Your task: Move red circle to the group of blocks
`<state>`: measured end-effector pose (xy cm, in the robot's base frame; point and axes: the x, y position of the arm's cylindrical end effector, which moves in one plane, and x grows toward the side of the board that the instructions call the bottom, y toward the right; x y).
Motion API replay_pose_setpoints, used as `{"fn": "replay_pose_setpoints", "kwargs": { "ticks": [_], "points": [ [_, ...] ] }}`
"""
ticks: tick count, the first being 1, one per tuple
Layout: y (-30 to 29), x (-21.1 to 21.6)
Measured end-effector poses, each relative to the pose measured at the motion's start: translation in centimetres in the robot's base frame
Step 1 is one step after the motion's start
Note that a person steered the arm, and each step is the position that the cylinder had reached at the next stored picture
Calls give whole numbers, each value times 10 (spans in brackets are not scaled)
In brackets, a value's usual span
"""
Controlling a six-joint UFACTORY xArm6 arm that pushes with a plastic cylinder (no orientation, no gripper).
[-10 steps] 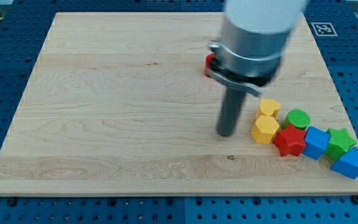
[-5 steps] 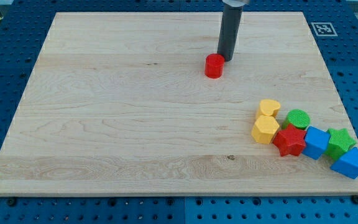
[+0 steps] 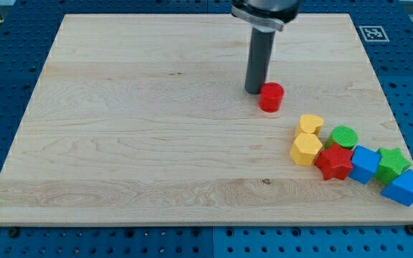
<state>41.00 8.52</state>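
Note:
The red circle [image 3: 270, 97] is a small red cylinder lying right of the board's middle. My tip [image 3: 254, 90] stands just to its upper left, touching or almost touching it. The group of blocks lies at the lower right: a yellow heart [image 3: 310, 124], a yellow hexagon [image 3: 305, 149], a green circle [image 3: 344, 136], a red star [image 3: 335, 163], a blue block [image 3: 365, 163], a green star [image 3: 393, 162] and a blue triangle [image 3: 402, 188]. The red circle is apart from the group, up and to the left of the yellow heart.
The wooden board [image 3: 135, 129] lies on a blue perforated table. A black-and-white marker tag [image 3: 373, 33] sits beyond the board's top right corner.
The red circle has slid down and to the right, closer to the group. My tip moved from the board's lower middle up behind the circle, then came down and slightly left.

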Motion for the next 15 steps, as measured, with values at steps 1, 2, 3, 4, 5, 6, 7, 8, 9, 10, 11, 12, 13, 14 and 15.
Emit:
{"fn": "replay_pose_setpoints", "kwargs": {
  "ticks": [1,2,3,4,5,6,7,8,9,10,11,12,13,14,15],
  "points": [
    [12,29],
    [22,49],
    [35,57],
    [49,60],
    [53,60],
    [52,53],
    [63,50],
    [76,41],
    [75,19],
    [78,-11],
    [88,-11],
    [114,8],
    [134,25],
    [144,29],
    [143,6]
  ]
}}
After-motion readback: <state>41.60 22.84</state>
